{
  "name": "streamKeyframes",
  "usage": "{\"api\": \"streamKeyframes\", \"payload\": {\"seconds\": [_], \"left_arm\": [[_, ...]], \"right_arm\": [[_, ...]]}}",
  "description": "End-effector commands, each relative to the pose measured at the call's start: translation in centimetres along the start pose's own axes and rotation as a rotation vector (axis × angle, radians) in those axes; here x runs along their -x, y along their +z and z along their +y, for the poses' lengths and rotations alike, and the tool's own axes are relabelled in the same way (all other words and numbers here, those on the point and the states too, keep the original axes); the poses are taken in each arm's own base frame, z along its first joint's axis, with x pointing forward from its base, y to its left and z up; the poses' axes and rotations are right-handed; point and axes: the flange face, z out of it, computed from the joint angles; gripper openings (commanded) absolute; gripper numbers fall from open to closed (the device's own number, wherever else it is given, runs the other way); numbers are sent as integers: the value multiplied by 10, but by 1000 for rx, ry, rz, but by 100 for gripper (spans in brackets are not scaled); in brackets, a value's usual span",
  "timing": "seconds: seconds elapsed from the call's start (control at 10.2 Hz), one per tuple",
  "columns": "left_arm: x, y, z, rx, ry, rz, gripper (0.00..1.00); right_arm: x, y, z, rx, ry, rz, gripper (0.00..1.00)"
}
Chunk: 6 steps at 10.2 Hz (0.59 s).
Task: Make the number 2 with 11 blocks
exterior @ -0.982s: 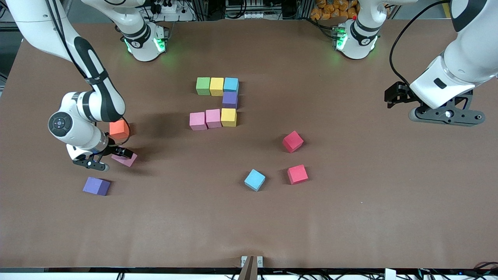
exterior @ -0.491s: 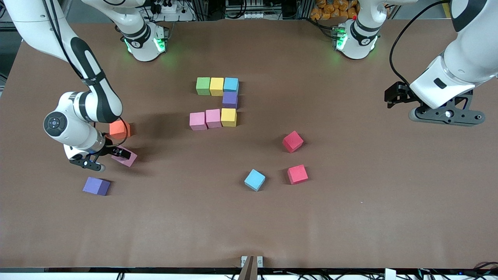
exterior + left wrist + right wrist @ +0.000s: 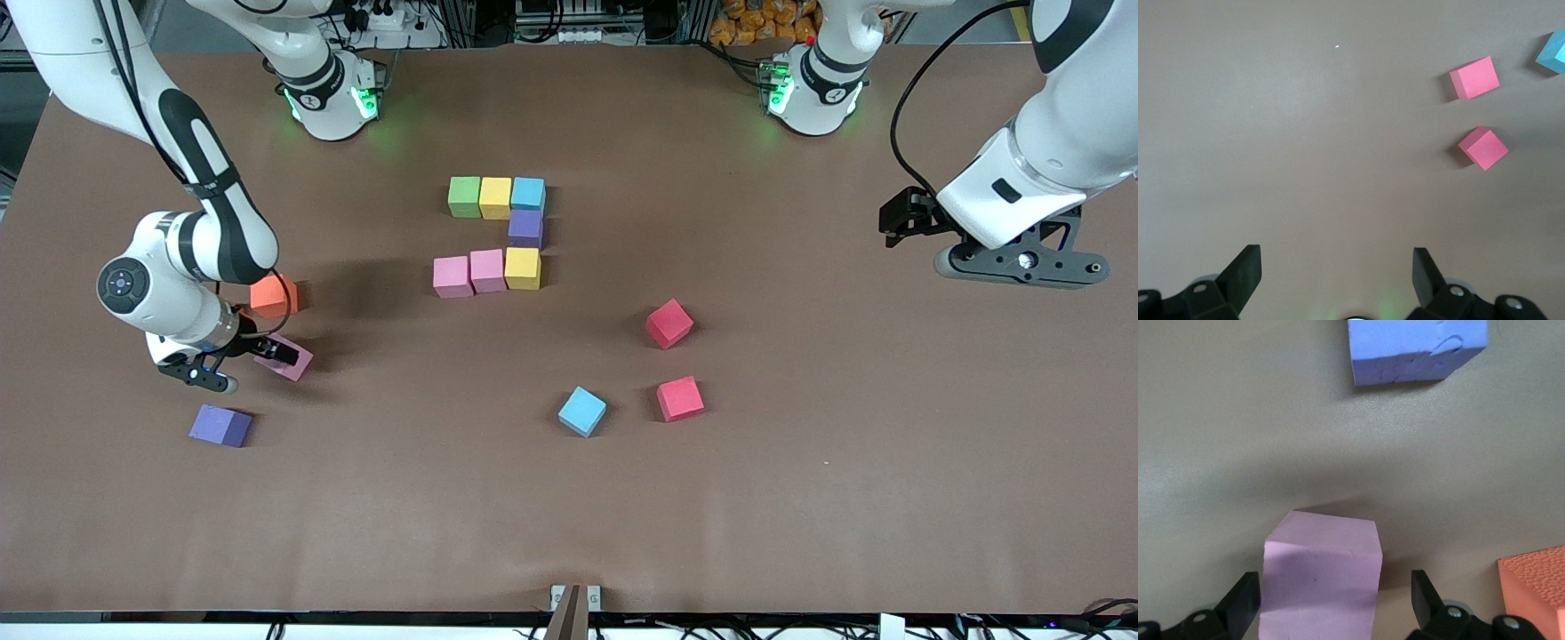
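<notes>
Currently, right gripper point(image 3: 238, 360): low at the table, at the right arm's end; fingers point(image 3: 1243, 607) spread wide, standing either side of a loose pink block point(image 3: 1321, 577) without pressing it.
Loose pink block: on the table, between the right gripper's fingers, partly hidden by the gripper in the front view point(image 3: 293, 363).
Orange block point(image 3: 272, 295): just beside the pink block, farther from the front camera; one corner shows in the right wrist view point(image 3: 1535, 583).
Loose purple block point(image 3: 220, 426): near the right gripper, nearer to the front camera; also seen in the right wrist view point(image 3: 1415, 350).
Left gripper point(image 3: 1337, 267): raised over bare table at the left arm's end; fingers point(image 3: 1245, 270) released, holding nothing; arm waiting.
Number 2 point(image 3: 493, 233): partly built at mid-table, seven blocks placed.
Top row: green block point(image 3: 463, 196), yellow block point(image 3: 495, 196), light blue block point(image 3: 527, 193), touching.
Second row: purple block point(image 3: 525, 228), under the light blue one.
Third row: two pink blocks point(image 3: 469, 273) and a yellow block point(image 3: 523, 268), touching.
Loose red blocks: one point(image 3: 669, 323) nearer to the front camera than the number 2, toward the left arm's end; another point(image 3: 680, 398) nearer still.
Loose light blue block point(image 3: 582, 411): just beside the nearer red block, apart from it.
</notes>
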Motion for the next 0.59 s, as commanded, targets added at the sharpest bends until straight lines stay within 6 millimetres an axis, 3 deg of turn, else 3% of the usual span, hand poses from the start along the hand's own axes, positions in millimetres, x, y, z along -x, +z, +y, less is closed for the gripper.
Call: {"api": "streamKeyframes", "payload": {"seconds": [0.0,0.49], "left_arm": [[6,-4,3,8,-7,-4,100],[7,-5,6,8,-2,-4,100]], "right_arm": [[-5,1,0,-21,16,-1,100],[-3,1,-2,-18,12,-13,100]]}}
